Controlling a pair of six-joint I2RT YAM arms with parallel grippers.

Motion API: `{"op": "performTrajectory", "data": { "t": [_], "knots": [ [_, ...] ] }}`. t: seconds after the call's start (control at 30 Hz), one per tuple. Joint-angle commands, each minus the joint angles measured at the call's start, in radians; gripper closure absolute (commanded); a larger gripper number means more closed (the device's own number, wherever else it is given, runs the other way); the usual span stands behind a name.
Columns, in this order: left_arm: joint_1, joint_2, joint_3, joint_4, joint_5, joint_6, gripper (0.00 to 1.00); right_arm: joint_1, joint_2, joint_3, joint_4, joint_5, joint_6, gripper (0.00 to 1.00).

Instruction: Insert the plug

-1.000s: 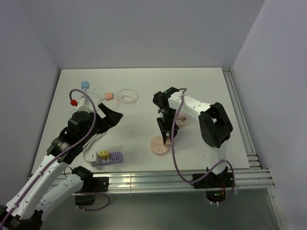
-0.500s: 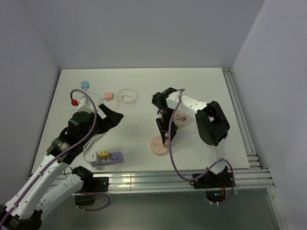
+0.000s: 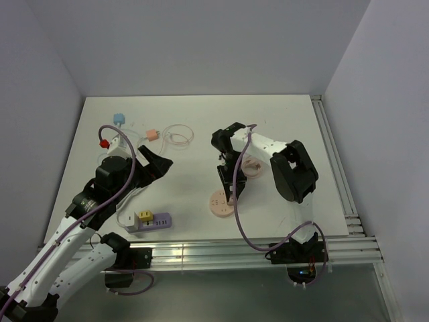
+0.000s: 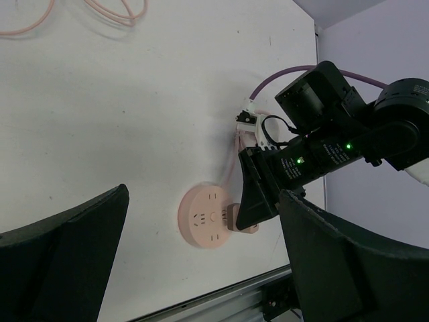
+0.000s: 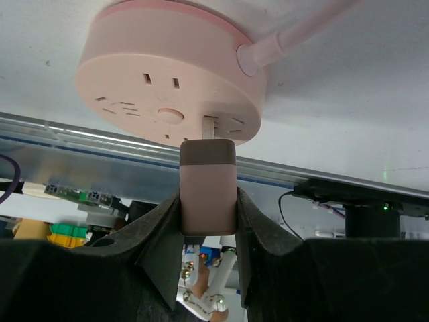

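A round pink socket puck [image 3: 220, 204] lies near the table's front edge; it also shows in the left wrist view [image 4: 206, 217] and the right wrist view [image 5: 171, 67]. My right gripper [image 3: 231, 191] is shut on a pink plug [image 5: 208, 186] with a brown tip. The plug's prongs touch the puck's slots at its right side. The plug also shows in the left wrist view [image 4: 234, 217]. My left gripper [image 3: 155, 163] is open and empty, held above the table's left part, well apart from the puck.
A purple power strip [image 3: 151, 221] with a yellow plug [image 3: 143, 216] lies at the front left. A blue plug [image 3: 119, 119], an orange plug [image 3: 151, 135] and a coiled pink cable [image 3: 178, 134] lie at the back left. A metal rail [image 3: 234, 251] runs along the front edge.
My right gripper has shifted slightly left toward the puck with the plug. The left arm has not moved.
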Motion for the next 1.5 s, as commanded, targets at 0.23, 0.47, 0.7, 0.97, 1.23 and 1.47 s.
{"op": "performTrajectory", "data": {
  "t": [0.23, 0.47, 0.7, 0.97, 1.23, 1.47],
  "knots": [
    [-0.009, -0.009, 0.010, 0.020, -0.011, 0.025, 0.00, -0.013, 0.045, 0.034, -0.018, 0.008, 0.028, 1.00],
    [-0.008, -0.012, 0.010, 0.026, 0.011, 0.008, 0.01, -0.024, 0.142, 0.094, -0.049, 0.002, 0.054, 1.00],
    [-0.008, -0.034, 0.019, 0.000, -0.029, 0.010, 0.00, -0.019, 0.184, 0.041, 0.029, 0.067, 0.095, 1.00],
    [-0.006, -0.003, 0.030, -0.021, -0.008, -0.001, 0.01, 0.010, 0.178, -0.177, 0.266, 0.254, 0.172, 1.00],
    [-0.006, -0.043, 0.020, -0.017, -0.026, -0.036, 0.01, 0.024, 0.161, -0.306, 0.429, 0.350, 0.207, 1.00],
    [-0.008, -0.029, 0.037, -0.056, -0.054, -0.026, 0.01, -0.009, 0.115, -0.356, 0.615, 0.277, 0.201, 1.00]
  ]
}}
